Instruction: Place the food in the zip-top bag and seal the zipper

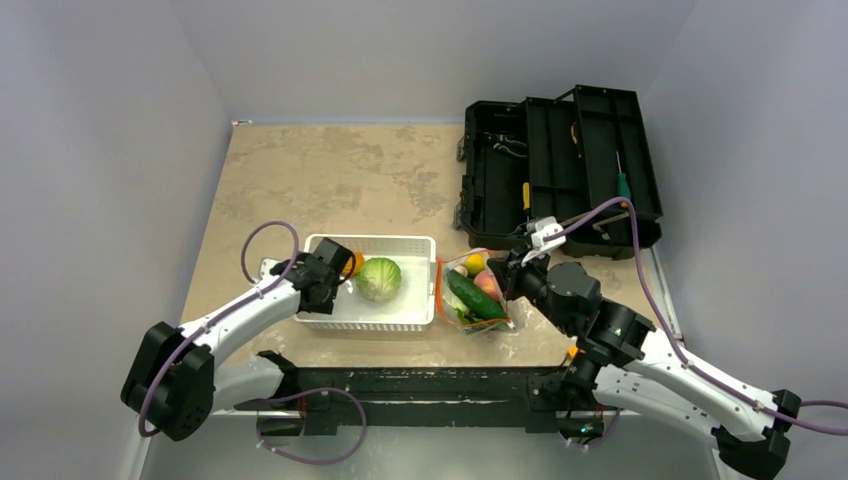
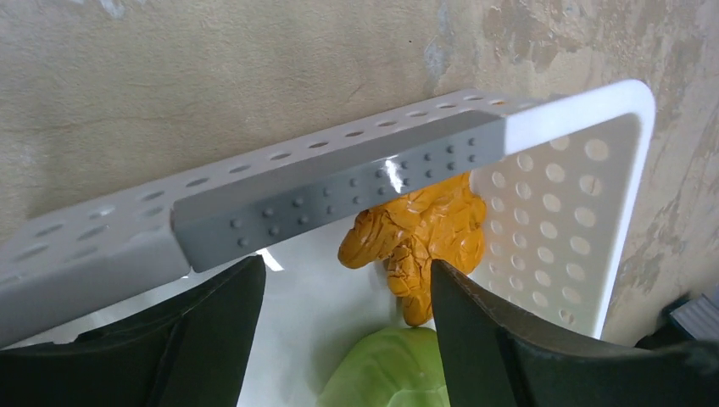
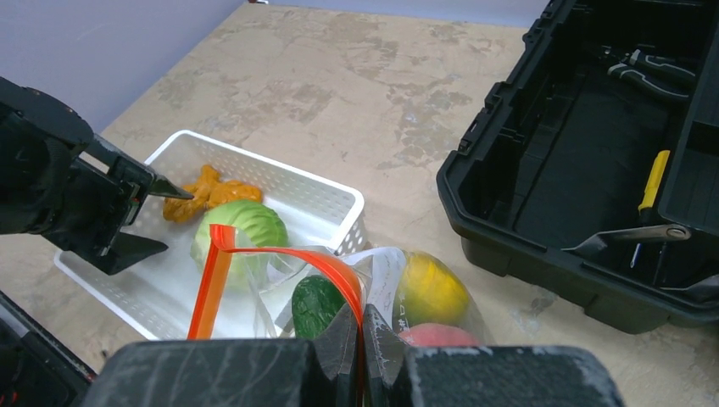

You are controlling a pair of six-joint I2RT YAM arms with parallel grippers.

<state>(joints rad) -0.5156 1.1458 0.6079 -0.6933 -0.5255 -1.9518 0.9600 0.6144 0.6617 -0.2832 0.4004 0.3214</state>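
Note:
The clear zip-top bag [image 1: 476, 293] lies right of the white basket [image 1: 420, 300], holding a green cucumber [image 3: 318, 305], a yellow-green mango [image 3: 432, 292] and a pink peach [image 3: 437, 335]. My right gripper [image 3: 363, 318] is shut on the orange-red zipper [image 3: 280, 254] strip, which arches up with the mouth open. Inside the basket [image 2: 576, 195] lie a green cabbage [image 2: 390, 369] and a lumpy orange piece [image 2: 424, 237]. My left gripper [image 2: 346, 267] hangs open at the basket's left end, just left of the orange piece and the cabbage [image 1: 379, 279], holding nothing. No white slider shows.
An open black toolbox [image 1: 560, 170] with pliers and screwdrivers stands at the back right, close behind the bag. The basket's perforated rim runs just in front of my left fingers. Grey walls enclose the beige tabletop [image 1: 330, 170].

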